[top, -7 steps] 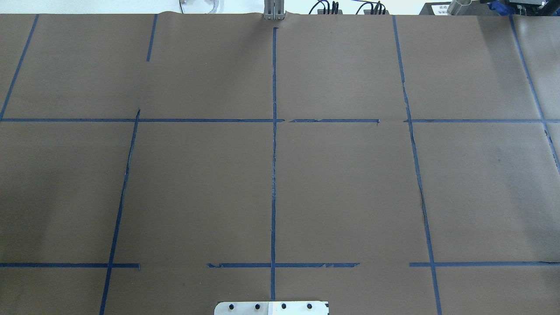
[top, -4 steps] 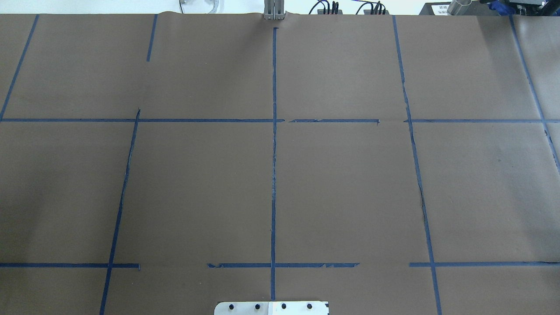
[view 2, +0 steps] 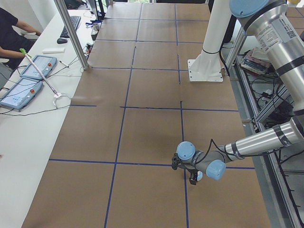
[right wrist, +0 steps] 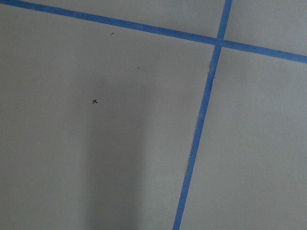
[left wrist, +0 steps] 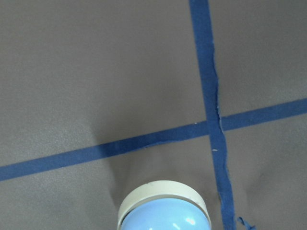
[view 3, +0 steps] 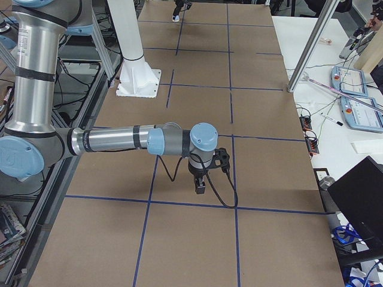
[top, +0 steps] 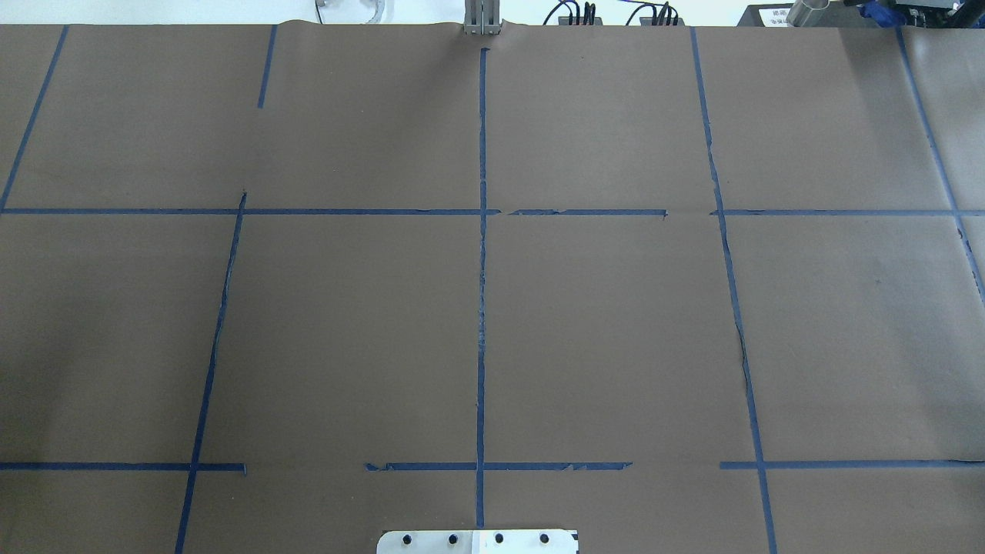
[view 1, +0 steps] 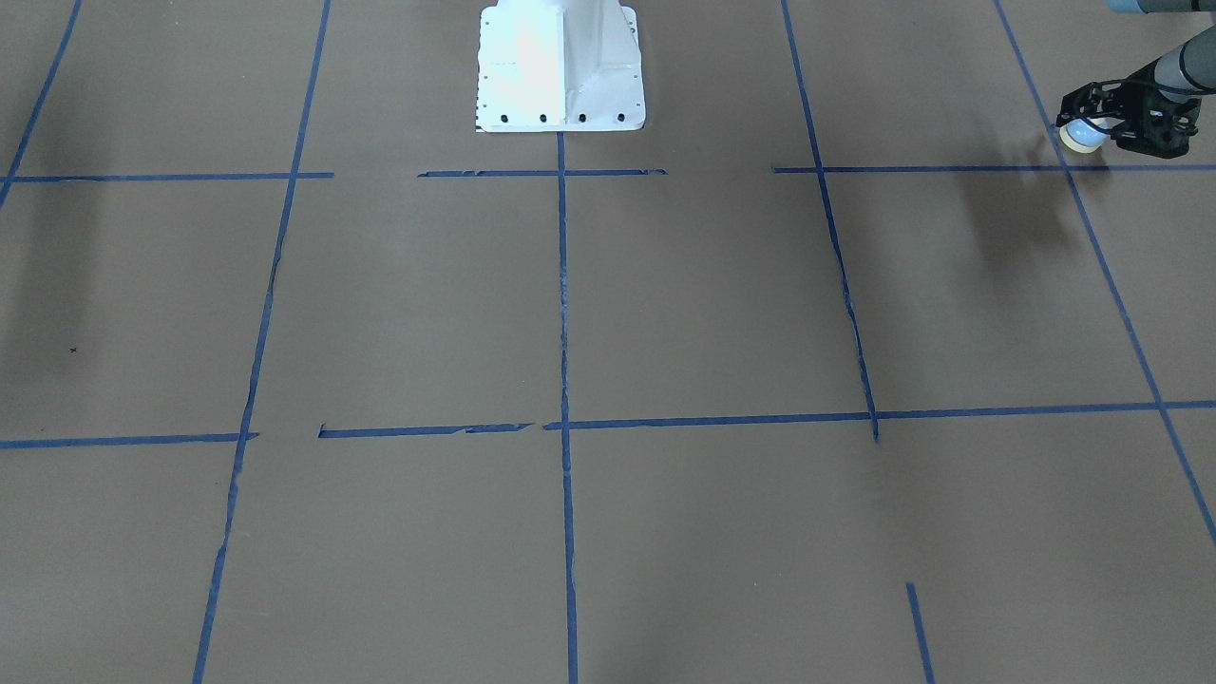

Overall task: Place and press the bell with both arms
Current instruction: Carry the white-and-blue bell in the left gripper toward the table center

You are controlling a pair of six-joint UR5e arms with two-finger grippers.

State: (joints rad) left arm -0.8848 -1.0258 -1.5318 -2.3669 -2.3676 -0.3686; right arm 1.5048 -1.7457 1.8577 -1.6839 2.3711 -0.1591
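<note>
The bell (view 1: 1080, 139), light blue with a cream rim, stands on the table under my open left gripper (view 1: 1089, 122), by a blue tape crossing at the table's left end. The left wrist view shows the bell (left wrist: 164, 213) at its bottom edge, on the brown table cover. In the exterior left view the bell (view 2: 199, 176) sits under the near arm's gripper (view 2: 192, 174). My right gripper (view 3: 200, 186) shows only in the exterior right view, pointing down just above a tape line; I cannot tell whether it is open or shut. The overhead view shows neither arm nor bell.
The white pedestal (view 1: 560, 66) stands at the robot's side of the table, mid-width. Blue tape lines (top: 482, 308) divide the brown cover into squares. An operators' bench with tablets (view 2: 28, 76) and a metal post (view 2: 71, 33) runs along the far side.
</note>
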